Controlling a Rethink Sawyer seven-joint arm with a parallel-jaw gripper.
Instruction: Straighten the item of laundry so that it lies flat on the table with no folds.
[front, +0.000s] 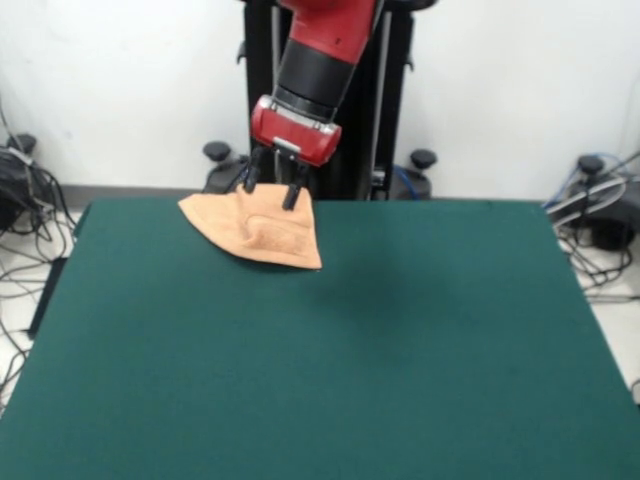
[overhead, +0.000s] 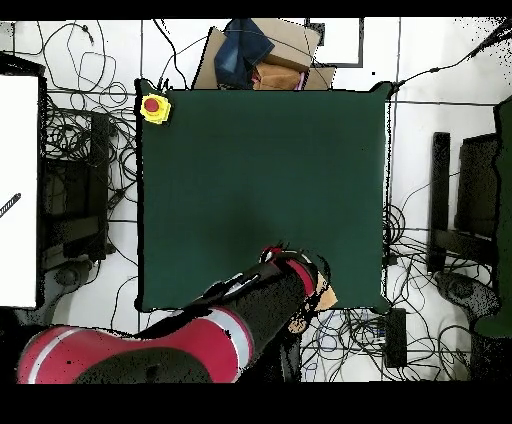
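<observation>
The orange-tan towel lies crumpled and folded into a rough triangle at the table's far edge, left of the middle in the front view. My gripper hangs at a slant over the towel's far edge. Its two black fingers are spread apart, with their tips at the cloth. In the overhead view my arm hides almost all of the towel, and only a small corner shows at the table's bottom right edge. The dark green table is much wider than the towel.
A yellow box with a red button sits on the table's top left corner in the overhead view. Cardboard boxes and a blue cloth lie beyond the top edge. Cables lie on the floor around the table.
</observation>
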